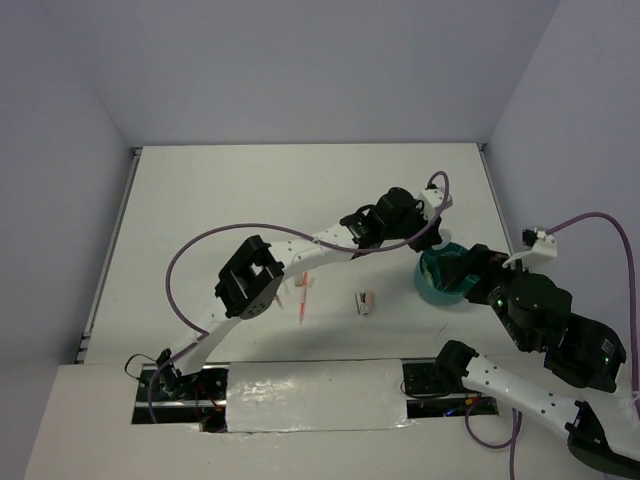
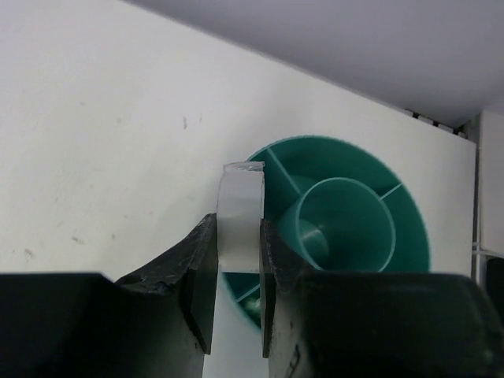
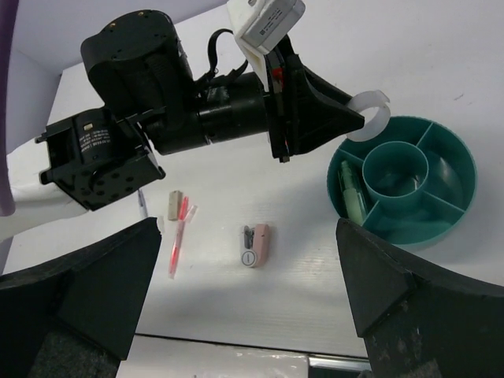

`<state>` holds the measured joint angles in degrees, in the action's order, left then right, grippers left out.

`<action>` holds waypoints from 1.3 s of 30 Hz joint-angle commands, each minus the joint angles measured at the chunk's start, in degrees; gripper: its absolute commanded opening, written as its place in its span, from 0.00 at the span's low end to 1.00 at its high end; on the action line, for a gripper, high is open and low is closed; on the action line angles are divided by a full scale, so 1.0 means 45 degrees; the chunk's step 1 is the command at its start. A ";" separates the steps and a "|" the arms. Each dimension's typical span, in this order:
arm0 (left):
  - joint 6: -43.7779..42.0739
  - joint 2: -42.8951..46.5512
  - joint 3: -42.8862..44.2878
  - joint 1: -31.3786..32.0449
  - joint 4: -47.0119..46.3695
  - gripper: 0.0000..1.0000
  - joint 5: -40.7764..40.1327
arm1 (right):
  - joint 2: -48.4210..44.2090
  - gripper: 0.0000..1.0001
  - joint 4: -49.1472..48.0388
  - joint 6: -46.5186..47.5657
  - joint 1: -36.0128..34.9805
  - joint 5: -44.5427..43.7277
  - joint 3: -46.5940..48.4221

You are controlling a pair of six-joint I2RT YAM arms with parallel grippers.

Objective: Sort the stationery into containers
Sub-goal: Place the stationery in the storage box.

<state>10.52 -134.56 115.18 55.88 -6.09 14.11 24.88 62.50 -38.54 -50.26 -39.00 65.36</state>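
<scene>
The teal cup (image 3: 394, 232) is round and smooth like moulded plastic. It has a round well at its centre and thin walls that fan out from the well to split the outer ring into compartments. It sits on the white table (image 1: 200, 200), just past the tips of the left gripper (image 2: 239, 236). From the right gripper (image 3: 248, 222) it lies ahead and off to the right-hand finger's side. In the compartment nearest the left gripper's tips, a slim mint green piece (image 3: 350, 189) lies along the curved outer wall.

The left gripper is clenched on the clear tape ring (image 2: 240, 205). Its black, rough-edged fingers (image 2: 197, 268) press on the ring's two flat faces. The ring is a glossy, see-through band, and its free edge pokes out beyond the fingertips at the cup's rim. I cannot tell whether it touches the rim.

The right gripper is released, its dark fingers spread wide with nothing between them. On the table ahead of its open jaws lies the pink-white mini stapler (image 3: 254, 246), short and rounded, with a small round white mark at one end that is too small to read. Nearer the left-hand finger are a thin pink-red pen (image 3: 177, 236) and, just beside it, a small yellow-brown block (image 3: 175, 205). A thin grey pen (image 3: 142, 205) sits right next to them, partly hidden by the left arm.
</scene>
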 commanded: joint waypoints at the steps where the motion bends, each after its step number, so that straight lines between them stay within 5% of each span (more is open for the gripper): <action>1: -0.0581 -0.0116 0.0422 0.0219 -0.1341 0.00 0.0205 | -0.0119 1.00 0.0272 0.0303 -0.0061 -0.0221 0.0046; 9: -0.0463 -0.0136 -0.0282 0.0220 -0.1792 0.00 0.0322 | -0.0022 1.00 -0.0138 0.0576 -0.0042 -0.0044 -0.0189; 12: -0.0483 -0.0331 -0.0224 0.0220 -0.1656 0.08 0.0458 | 0.0095 1.00 -0.0295 0.0694 -0.0061 0.0034 -0.0209; 15: -0.0347 -0.0312 -0.0399 0.0220 -0.1772 0.29 0.0517 | 0.0232 1.00 -0.0412 0.0733 -0.0042 0.0073 -0.0287; 22: 0.0200 0.0117 -0.0866 0.0220 -0.2648 0.99 0.0360 | 0.0564 1.00 -0.0432 0.0948 -0.0023 0.0093 -0.0189; 27: 0.0571 0.0838 -0.1003 0.0220 -0.2963 0.99 -0.0009 | 0.0545 1.00 -0.0744 0.1105 -0.0061 0.0035 -0.0520; 31: 0.1388 0.2436 -0.2192 0.0142 -0.3024 0.99 -0.3043 | 0.0272 1.00 -0.1270 0.1260 -0.0062 -0.0005 -0.0989; 34: 0.2828 0.3357 -0.2701 -0.0403 -0.1212 0.99 -0.5955 | 0.0406 1.00 -0.1895 0.1436 -0.0061 0.0268 -0.1535; 39: 0.5568 0.6499 -0.5701 -0.3135 0.2922 0.99 -0.7351 | 0.1752 1.00 -0.4003 0.2139 -0.0042 0.1674 -0.3000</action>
<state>26.04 -113.71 95.44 49.87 -4.38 -8.71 28.58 52.88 -31.64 -50.26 -35.31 54.78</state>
